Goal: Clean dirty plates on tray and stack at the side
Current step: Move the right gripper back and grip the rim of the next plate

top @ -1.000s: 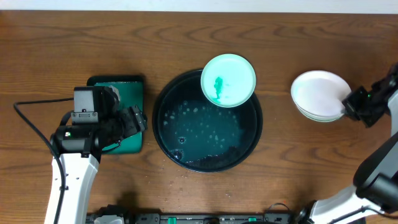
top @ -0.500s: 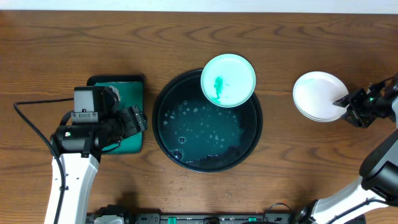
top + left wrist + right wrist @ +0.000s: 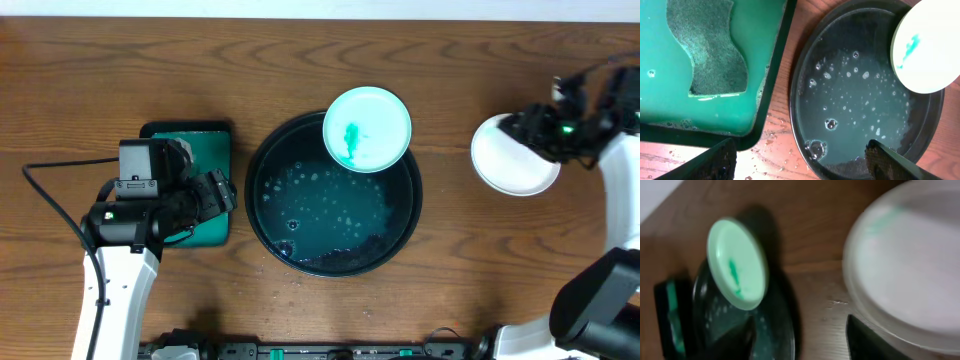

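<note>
Over the stacked plates (image 3: pixel 515 172) — right tool (image 3: pixel 522 130) now parted, lifted.

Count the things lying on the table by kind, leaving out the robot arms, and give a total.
Trays: 2, the round black tray and the rectangular green tray
Sponges: 1, the sponge in the green tray
Smeared plates: 1, the smeared plate over the black tray's rim
Plate stacks: 1, the white stack; its plate count cannot be told
Total: 5
</note>
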You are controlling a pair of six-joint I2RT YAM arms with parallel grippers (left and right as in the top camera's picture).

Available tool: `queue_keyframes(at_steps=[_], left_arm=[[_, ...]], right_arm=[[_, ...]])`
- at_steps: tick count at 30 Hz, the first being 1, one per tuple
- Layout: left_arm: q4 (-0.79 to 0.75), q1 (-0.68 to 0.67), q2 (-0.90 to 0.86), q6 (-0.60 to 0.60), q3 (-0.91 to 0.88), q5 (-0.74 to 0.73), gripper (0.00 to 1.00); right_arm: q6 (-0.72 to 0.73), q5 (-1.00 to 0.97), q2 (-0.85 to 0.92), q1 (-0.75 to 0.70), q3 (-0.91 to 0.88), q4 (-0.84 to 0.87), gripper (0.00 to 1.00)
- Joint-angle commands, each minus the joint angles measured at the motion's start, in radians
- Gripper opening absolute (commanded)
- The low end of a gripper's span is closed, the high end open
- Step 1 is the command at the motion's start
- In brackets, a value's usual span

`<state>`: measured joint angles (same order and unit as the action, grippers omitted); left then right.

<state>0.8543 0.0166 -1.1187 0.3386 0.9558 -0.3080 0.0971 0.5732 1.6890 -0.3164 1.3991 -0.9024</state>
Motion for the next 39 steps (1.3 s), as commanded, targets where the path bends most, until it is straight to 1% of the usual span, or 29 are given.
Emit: queue_keyframes(at_steps=[1,7,12,19,22,27,28,29,30,31,32,33,39], left_arm=[[0.002,-0.003,-0.005,-0.017,-0.003,0.013,0.82],[0.006,-0.003,-0.005,-0.017,-0.003,0.013,0.83],[0.007,-0.003,-0.005,-0.017,-0.003,0.013,0.83],[0.023,-0.003,-0.005,-0.029,-0.003,0.013,0.82],[0.024,-0.003,-0.005,-0.029,-0.003,0.013,0.83],[0.026,-0.003,-0.005,-0.028,-0.003,0.013,0.83],[0.027,-0.003,-0.005,-0.028,-0.003,0.013,0.83],[0.027,-0.003,-0.005,-0.028,-0.003,0.013,0.83],[0.027,-0.003,-0.005,-0.028,-0.003,0.013,0.83],[0.027,-0.003,-0.005,-0.028,-0.003,0.013,0.83],[0.027,-0.003,-0.005,-0.028,-0.003,0.013,0.83],[0.027,-0.003,-0.005,-0.028,-0.003,0.013,0.83],[0.027,-0.003,-0.005,-0.027,-0.003,0.013,0.83]], right_arm=[[-0.047,0.019,0.035,0.092,0.006,0.032,0.54],[-0.035,0.019,0.114,0.237,0.006,0.164,0.54],[0.068,-0.007,0.192,0.320,0.006,0.288,0.59],[0.145,-0.014,0.325,0.398,0.006,0.414,0.58],[0.198,-0.051,0.363,0.418,0.006,0.441,0.59],[0.221,-0.082,0.394,0.440,0.006,0.466,0.57],[0.221,-0.092,0.394,0.443,0.006,0.468,0.55],[0.222,-0.094,0.394,0.446,0.006,0.471,0.50],[0.222,-0.094,0.394,0.448,0.006,0.473,0.43],[0.222,-0.094,0.394,0.449,0.006,0.472,0.31],[0.225,-0.094,0.394,0.449,0.006,0.470,0.14],[0.239,-0.094,0.394,0.449,0.006,0.463,0.02],[0.273,-0.066,0.394,0.449,0.006,0.424,0.01]])
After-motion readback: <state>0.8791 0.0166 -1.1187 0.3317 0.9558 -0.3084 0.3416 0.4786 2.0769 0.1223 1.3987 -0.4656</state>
